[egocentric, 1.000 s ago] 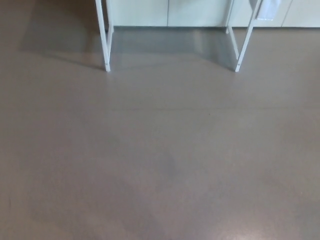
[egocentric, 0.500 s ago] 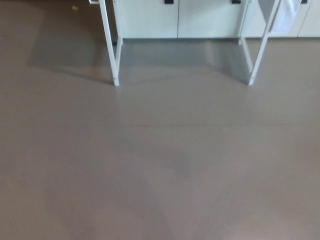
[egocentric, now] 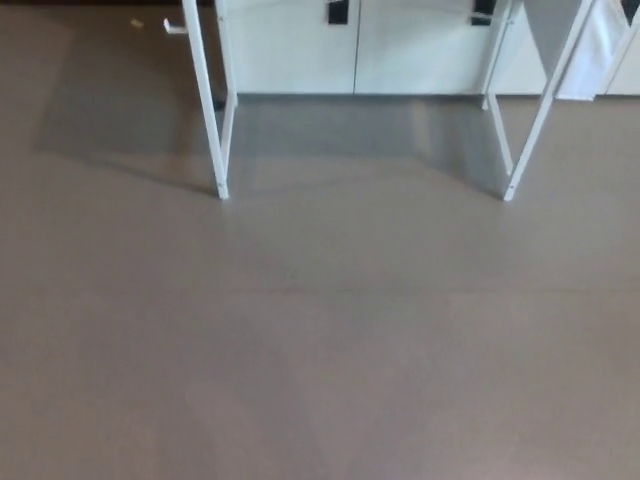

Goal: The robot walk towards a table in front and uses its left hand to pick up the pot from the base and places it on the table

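Grey-brown floor (egocentric: 320, 350) before white table legs (egocentric: 219, 180), pale cabinets (egocentric: 400, 50) behind; hands and pot out of view.

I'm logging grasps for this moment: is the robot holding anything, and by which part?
It cannot be told: neither hand is in view. Only the floor, white table legs and cabinets show.
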Available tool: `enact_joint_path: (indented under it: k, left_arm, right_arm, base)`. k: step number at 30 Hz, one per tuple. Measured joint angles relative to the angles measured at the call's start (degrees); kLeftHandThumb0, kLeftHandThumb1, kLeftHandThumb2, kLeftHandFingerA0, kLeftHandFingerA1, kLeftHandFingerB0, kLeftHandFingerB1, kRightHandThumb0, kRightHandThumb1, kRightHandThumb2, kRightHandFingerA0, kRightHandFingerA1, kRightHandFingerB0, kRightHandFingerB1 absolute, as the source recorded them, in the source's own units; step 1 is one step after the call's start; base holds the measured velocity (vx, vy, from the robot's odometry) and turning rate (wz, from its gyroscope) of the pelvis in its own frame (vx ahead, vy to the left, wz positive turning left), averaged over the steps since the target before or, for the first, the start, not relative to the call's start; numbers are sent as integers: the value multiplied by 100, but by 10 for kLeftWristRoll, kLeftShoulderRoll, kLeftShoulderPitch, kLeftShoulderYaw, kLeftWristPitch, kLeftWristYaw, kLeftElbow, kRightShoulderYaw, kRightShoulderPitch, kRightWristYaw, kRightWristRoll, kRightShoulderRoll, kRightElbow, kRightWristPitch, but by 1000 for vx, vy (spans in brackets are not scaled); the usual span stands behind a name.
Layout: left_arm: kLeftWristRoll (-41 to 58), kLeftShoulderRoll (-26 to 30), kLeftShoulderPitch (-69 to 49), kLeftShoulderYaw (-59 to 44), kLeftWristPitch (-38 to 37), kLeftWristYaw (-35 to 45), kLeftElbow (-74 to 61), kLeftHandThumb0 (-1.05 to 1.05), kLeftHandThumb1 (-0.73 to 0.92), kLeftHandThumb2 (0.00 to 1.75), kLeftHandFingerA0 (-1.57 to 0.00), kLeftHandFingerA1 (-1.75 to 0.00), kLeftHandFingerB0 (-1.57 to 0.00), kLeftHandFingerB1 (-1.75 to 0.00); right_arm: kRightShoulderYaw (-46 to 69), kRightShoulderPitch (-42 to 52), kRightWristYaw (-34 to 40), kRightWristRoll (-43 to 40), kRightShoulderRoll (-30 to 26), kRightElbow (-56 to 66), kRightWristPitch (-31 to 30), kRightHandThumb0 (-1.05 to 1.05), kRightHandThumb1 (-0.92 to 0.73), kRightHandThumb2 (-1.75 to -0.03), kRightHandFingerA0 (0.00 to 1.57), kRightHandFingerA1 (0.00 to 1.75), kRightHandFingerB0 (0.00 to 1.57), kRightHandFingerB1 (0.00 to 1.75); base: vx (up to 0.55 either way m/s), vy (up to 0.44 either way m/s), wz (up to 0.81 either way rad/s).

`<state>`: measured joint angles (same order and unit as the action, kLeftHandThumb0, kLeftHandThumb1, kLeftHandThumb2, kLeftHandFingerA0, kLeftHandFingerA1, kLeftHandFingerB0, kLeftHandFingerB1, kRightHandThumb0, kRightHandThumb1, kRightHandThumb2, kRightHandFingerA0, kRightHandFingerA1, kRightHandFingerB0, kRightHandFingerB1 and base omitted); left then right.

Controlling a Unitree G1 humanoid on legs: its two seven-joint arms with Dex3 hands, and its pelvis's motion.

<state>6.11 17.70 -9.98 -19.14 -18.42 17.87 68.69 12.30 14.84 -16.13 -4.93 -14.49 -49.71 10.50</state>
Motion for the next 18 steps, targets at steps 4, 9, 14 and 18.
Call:
enact_joint_path:
  k: [4,9,14,18]
  left_arm:
    - [0,4,2,0,-4,-5,-1,-11,34,82,-25,-57,-18,-51]
    - [0,4,-9,4,-8,-8,-1,-11,32,81,-28,-58,-19,-52]
    - [0,1,-20,3,-8,-9,0,-11,32,81,-27,-58,-19,-52]
    - [0,-2,-14,5,-17,-8,-4,-11,32,82,-28,-59,-19,-52]
  right_arm:
    - [-4,1,-1,0,2,3,2,-21,-50,-54,42,40,35,36]
    - [-5,5,-1,1,2,-9,6,-20,-50,-55,42,40,34,36]
    - [-9,6,0,4,0,-27,14,-26,-49,-54,45,41,35,36]
    - [-12,-7,1,8,-7,-43,26,-23,-50,-55,45,40,35,36]
  base:
    - [326,178,0]
    - [278,53,11]
    - [418,-91,37]
    - [444,-60,34]
